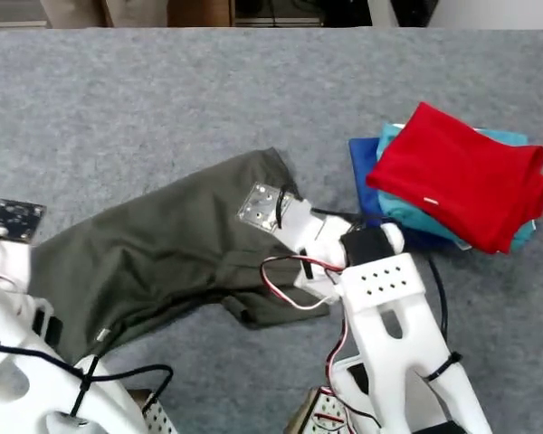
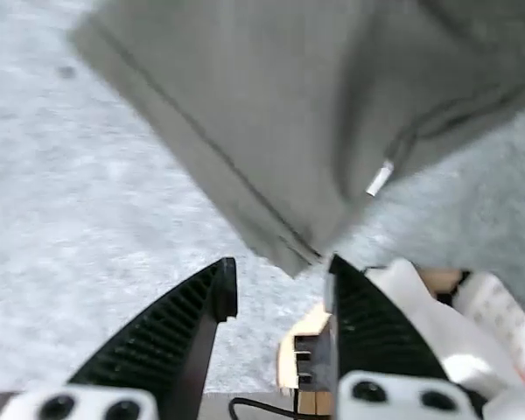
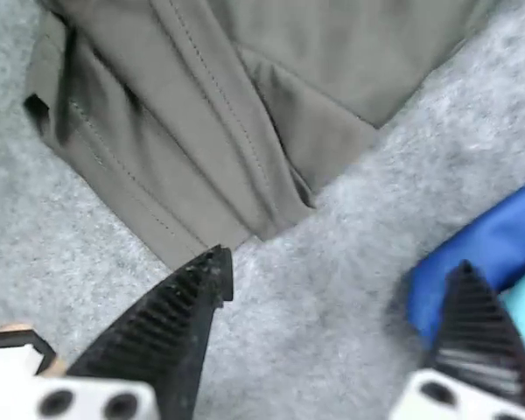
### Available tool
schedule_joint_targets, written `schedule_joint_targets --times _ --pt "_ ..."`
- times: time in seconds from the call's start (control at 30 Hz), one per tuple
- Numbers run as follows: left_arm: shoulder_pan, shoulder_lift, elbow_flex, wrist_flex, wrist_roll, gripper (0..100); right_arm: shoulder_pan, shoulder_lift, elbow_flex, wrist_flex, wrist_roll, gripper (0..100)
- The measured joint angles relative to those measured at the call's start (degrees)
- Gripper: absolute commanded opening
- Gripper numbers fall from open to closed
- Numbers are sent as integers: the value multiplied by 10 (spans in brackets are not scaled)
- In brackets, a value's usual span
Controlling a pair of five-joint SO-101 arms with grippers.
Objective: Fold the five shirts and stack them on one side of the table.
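Your left gripper (image 2: pixel 282 269) and right gripper (image 3: pixel 341 267) both gape empty over the olive shirt (image 1: pixel 181 244) sprawled centre-to-8-o'clock on the bench (image 1: pixel 118 108), so careful: the right one sits just beside the folded stack (image 1: pixel 462 176) at 3 o'clock and could snag its blue shirt (image 3: pixel 499 236).

Grey felt-covered table (image 1: pixel 118 108); a brown panel (image 1: pixel 199 11) beyond its far edge.

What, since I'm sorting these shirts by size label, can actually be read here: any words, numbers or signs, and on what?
No text can be read in any view.
On the red shirt, the small white tag: too small to read.
On the olive shirt, the white seam tag: blurred, unreadable.
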Motion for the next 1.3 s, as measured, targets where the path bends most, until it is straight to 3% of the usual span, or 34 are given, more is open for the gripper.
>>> schedule_joint_targets --times 0.1,0.2,0.27,0.53,0.73,0.97,1.3 --pt "-3 0 -48 0 12 174 0 0 -50 11 0 217" --pt "18 4 -80 -2 61 36 -17 17 -91 5 -2 0" --pt "42 25 -82 -36 131 20 -39 49 -112 -15 -28 56" --pt "80 251 -82 -207 387 24 -119 269 -223 -108 -133 4" --pt "91 402 -82 -284 410 24 -178 453 -342 -113 -181 4" --pt "92 458 -82 -322 411 24 -183 634 -461 -103 -206 4" --pt "92 474 -82 -324 387 24 -183 653 -479 -8 -206 4"
